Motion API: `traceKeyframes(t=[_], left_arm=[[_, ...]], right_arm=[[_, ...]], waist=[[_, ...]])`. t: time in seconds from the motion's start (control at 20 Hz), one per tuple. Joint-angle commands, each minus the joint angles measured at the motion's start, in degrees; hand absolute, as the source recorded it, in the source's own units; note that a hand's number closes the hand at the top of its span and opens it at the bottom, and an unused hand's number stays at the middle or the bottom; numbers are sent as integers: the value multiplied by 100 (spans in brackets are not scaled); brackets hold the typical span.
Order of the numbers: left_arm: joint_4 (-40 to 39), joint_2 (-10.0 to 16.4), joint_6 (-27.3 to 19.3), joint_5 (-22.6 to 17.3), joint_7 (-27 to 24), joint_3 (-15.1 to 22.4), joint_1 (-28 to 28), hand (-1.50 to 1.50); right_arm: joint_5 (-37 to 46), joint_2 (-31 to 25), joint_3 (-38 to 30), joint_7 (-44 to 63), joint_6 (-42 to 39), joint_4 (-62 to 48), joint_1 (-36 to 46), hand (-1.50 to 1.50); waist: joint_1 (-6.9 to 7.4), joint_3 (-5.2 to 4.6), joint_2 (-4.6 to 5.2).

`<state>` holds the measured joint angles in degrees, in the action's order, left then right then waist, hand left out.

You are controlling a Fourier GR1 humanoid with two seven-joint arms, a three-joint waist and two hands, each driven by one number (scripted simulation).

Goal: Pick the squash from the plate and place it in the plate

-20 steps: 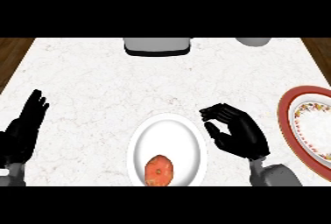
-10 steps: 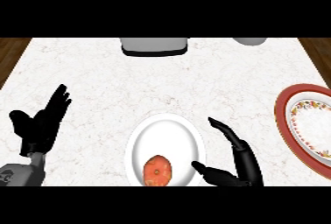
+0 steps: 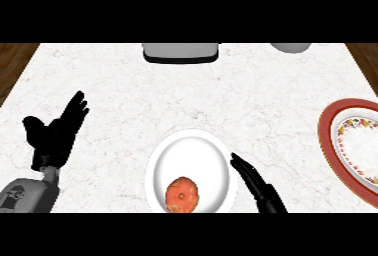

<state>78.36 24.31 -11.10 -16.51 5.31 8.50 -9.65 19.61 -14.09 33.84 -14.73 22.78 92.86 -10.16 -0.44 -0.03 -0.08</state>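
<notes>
Squash [image 3: 181,194] sits low on white plate [image 3: 188,150], right robot hand [image 3: 255,183] released and flat just beside its rim: swing it left over squash, curl round it, then carry to red-rimmed plate [image 3: 325,127]; left robot hand [image 3: 55,134] idle, released.

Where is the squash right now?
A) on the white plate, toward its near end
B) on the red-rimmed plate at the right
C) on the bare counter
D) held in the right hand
A: the squash lies on the white plate, toward its near end. The right hand is beside the plate's right rim with straight fingers and holds nothing, and the red-rimmed plate shows no squash.
</notes>
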Motion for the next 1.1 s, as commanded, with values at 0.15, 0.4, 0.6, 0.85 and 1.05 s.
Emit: traceKeyframes(t=[0.15, 0.4, 0.6, 0.85, 1.05], left_arm=[[-332, -245, 4, 280, 102, -116, -389, 0], [11, -287, 154, 239, -94, -88, 151, 0], [214, -340, 11, 401, 202, -67, 65, 0], [130, -406, 181, 427, 268, -237, -159, 0], [70, -241, 487, 368, 433, -588, -225, 0]], right_arm=[[1138, 34, 498, 1901, -419, 853, 200, -150], [1722, 109, 959, 3391, -1181, 1337, 357, -150], [2258, 261, 940, 3588, -1392, 580, 793, -150], [2767, 881, 1217, 4531, -1882, 447, 1086, -150], [2670, 858, 929, 4390, -2269, 179, 1253, -150]], waist=[[14, -1, 8], [45, -4, 0], [70, 1, 2], [52, 1, 4], [45, 3, 7]])
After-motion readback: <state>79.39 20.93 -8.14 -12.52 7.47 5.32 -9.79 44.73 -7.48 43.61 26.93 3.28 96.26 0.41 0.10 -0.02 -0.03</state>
